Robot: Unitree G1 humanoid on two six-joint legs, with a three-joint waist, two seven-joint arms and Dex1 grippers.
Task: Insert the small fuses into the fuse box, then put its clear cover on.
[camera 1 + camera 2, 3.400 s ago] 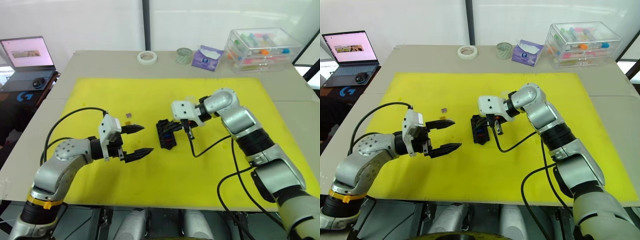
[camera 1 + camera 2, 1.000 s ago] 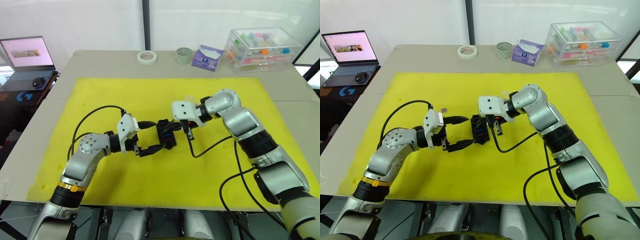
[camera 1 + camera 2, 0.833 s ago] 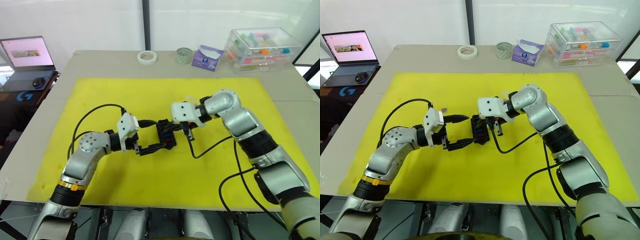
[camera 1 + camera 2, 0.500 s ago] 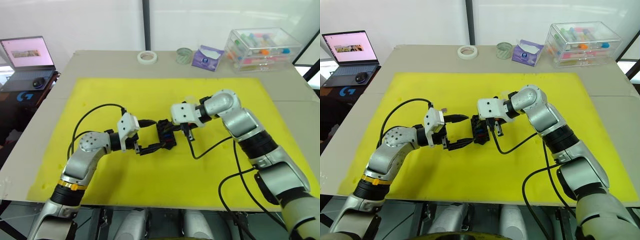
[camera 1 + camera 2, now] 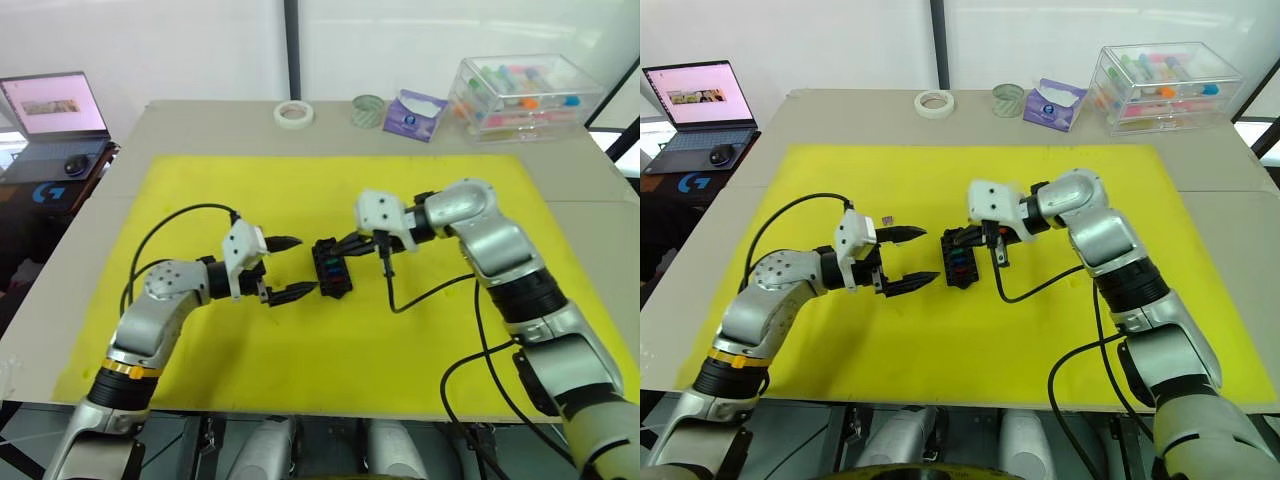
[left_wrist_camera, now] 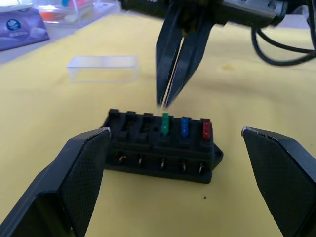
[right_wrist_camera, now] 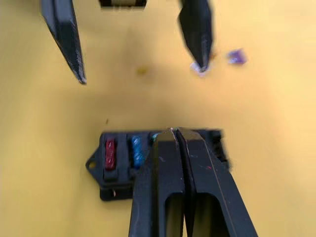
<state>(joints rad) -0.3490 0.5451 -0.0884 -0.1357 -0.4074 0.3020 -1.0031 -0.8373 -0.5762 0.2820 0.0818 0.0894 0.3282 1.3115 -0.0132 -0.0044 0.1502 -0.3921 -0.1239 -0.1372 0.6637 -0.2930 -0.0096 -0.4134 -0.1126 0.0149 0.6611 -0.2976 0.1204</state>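
Left wrist view: right pincer [image 6: 168, 101] closed, empty, tips above fuse box [image 6: 160, 148]; left pincer [image 5: 292, 268] wide.

A yellow mat [image 5: 300, 190] is spread over a grey table [image 5: 200, 120], on whose far edge a tape roll [image 5: 294, 114], a small jar [image 5: 368, 110], a purple tissue pack [image 5: 415, 114] and a clear drawer box [image 5: 525, 98] are lined up, while a laptop [image 5: 55, 110] is seen off to the left

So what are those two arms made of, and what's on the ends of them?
Both arms are chunky silver-grey shells with black joints; the left has a yellow-orange ring low down. Each ends in a white block carrying a gripper of two black pointed fingers: left gripper, right gripper. A loose black cable loops out from each wrist.
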